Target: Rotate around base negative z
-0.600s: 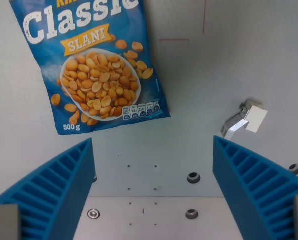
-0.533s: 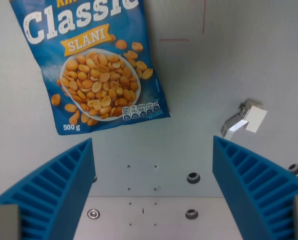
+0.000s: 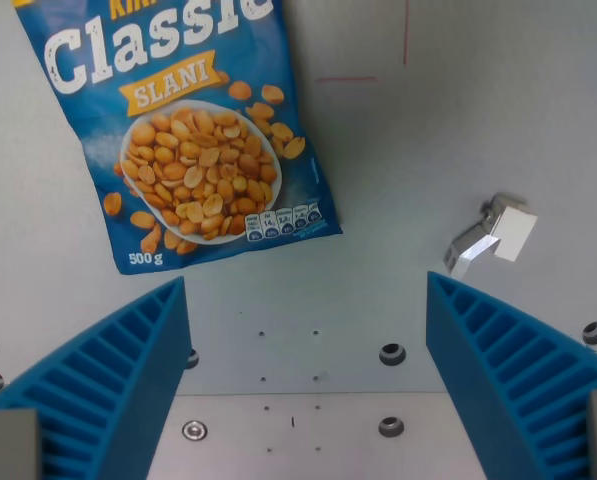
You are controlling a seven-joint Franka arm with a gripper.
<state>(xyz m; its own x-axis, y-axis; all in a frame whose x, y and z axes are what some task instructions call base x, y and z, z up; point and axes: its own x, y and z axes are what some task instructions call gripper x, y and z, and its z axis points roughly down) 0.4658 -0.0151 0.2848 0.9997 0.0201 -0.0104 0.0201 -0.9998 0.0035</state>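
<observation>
Ahead of ribbed blue jaws, glossy rectangular peanut bag.

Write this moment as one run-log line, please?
claw: open, empty | peanut bag: flat on table, ahead of claw | small white block: wrist view's right

Gripper: two blue ribbed fingers, one at lower left of wrist view, other at lower right. Jaws spread wide, nothing between them. Pointing down over pale grey table, above screw holes. Grey pad corners visible at bottom edges. Both fingers slant outward toward bottom corners of wrist view, clear of surface.
</observation>
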